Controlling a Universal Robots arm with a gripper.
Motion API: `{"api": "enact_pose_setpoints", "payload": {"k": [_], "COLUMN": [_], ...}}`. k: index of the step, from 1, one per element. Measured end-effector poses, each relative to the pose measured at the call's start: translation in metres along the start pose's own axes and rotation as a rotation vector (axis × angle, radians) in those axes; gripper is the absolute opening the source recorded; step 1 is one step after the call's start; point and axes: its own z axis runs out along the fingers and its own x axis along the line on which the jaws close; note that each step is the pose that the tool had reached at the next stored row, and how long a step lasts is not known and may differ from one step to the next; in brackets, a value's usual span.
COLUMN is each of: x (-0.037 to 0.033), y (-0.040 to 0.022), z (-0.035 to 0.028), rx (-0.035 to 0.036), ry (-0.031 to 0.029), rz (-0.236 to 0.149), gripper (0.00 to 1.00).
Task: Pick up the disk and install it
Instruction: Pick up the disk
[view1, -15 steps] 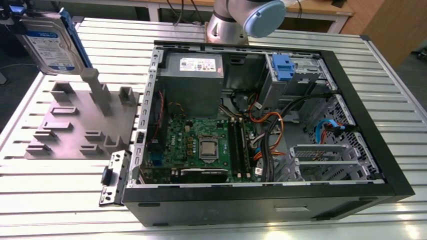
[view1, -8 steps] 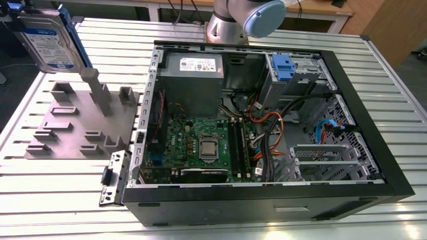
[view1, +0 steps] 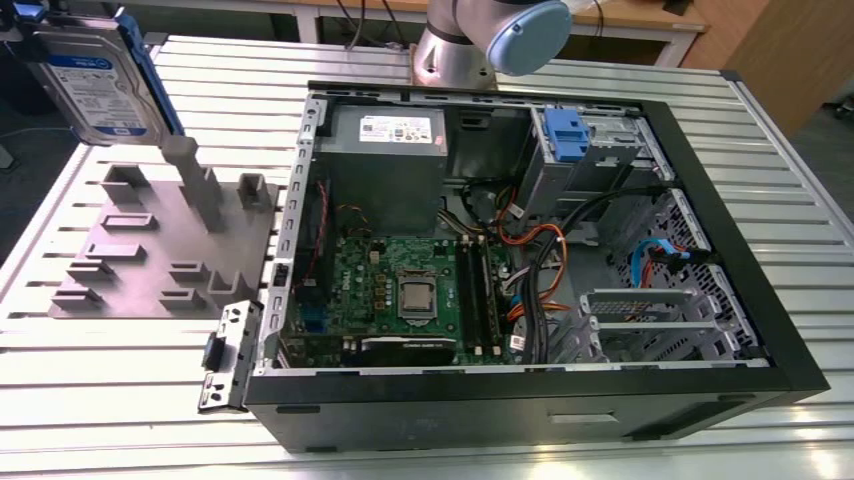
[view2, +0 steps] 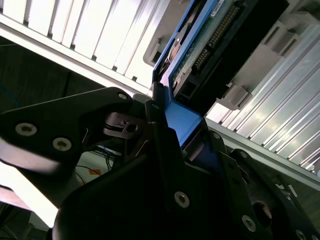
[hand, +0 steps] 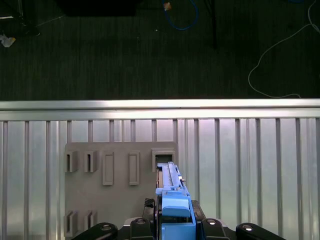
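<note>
The disk (view1: 96, 82), a silver-grey drive with a white and blue label and a blue bracket, hangs upright in the air at the exterior view's far left, above the grey holder block (view1: 154, 245). My gripper (view2: 172, 115) is shut on the bracket's end, and the second wrist view shows the disk's (view2: 220, 35) circuit side and connector. In the first wrist view the disk (hand: 172, 187) appears edge-on between the black fingers of the gripper (hand: 175, 220), over the holder block (hand: 115, 200).
An open black computer case (view1: 721, 200) lies on the slatted aluminium table (view1: 120, 400), with its motherboard, cables and power supply (view1: 387, 140) exposed. A blue tab (view1: 567, 135) sits at the drive bay. The arm's base (view1: 461, 45) stands behind the case.
</note>
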Motion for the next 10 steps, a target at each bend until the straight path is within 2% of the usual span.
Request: {"api": "enact_pose_setpoints", "payload": {"k": [10], "x": [-0.0001], "y": [0.0], "z": [-0.0028], "rx": [0.0003], "ry": [-0.0001], "rz": [0.0], "gripper": [0.37]}}
